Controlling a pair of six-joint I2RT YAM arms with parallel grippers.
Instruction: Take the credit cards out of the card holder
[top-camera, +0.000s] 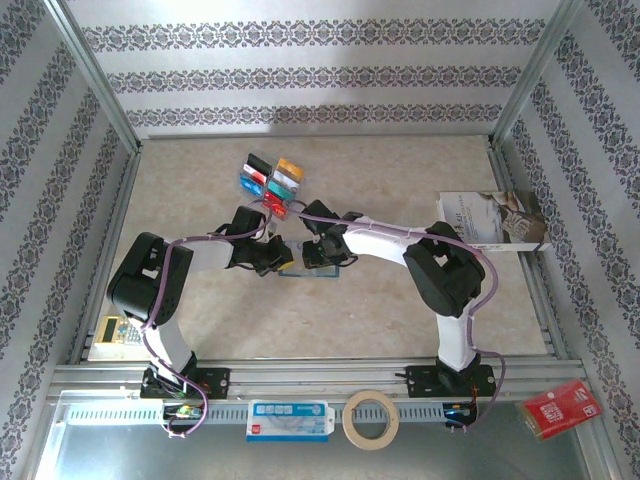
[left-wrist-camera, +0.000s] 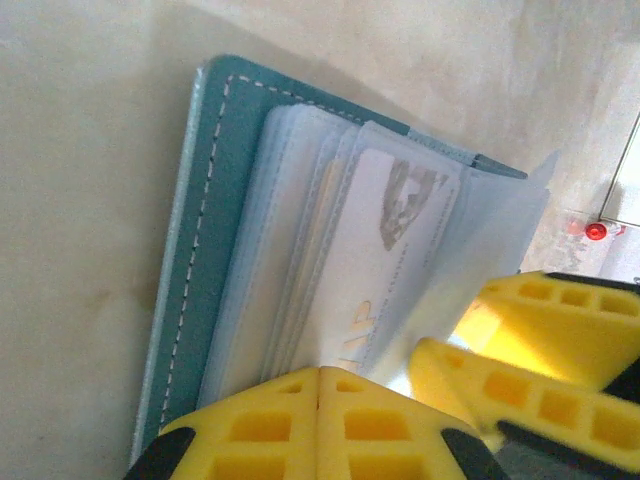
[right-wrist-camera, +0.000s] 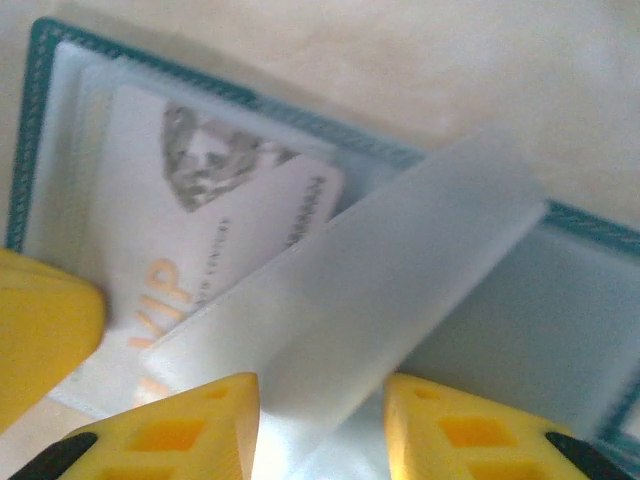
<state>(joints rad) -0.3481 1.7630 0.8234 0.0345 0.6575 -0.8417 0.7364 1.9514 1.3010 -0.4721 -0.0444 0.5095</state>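
Left fingers (left-wrist-camera: 260, 430) closed at card holder (left-wrist-camera: 215, 200), right fingers (right-wrist-camera: 170, 435) parted around clear sleeve (right-wrist-camera: 400, 270), VIP card (right-wrist-camera: 200, 240) inside

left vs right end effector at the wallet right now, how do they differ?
Jaws: left end effector is shut, fingers touching; right end effector is open.
Between the fingers: nothing shows in the left's; a clear sleeve lies between the right's.
Shared: yellow fingers, both at the card holder.

The left hand (top-camera: 272, 262) and right hand (top-camera: 322, 252) meet at the card holder (top-camera: 300, 271), with credit cards (top-camera: 270, 179) laid out just beyond.
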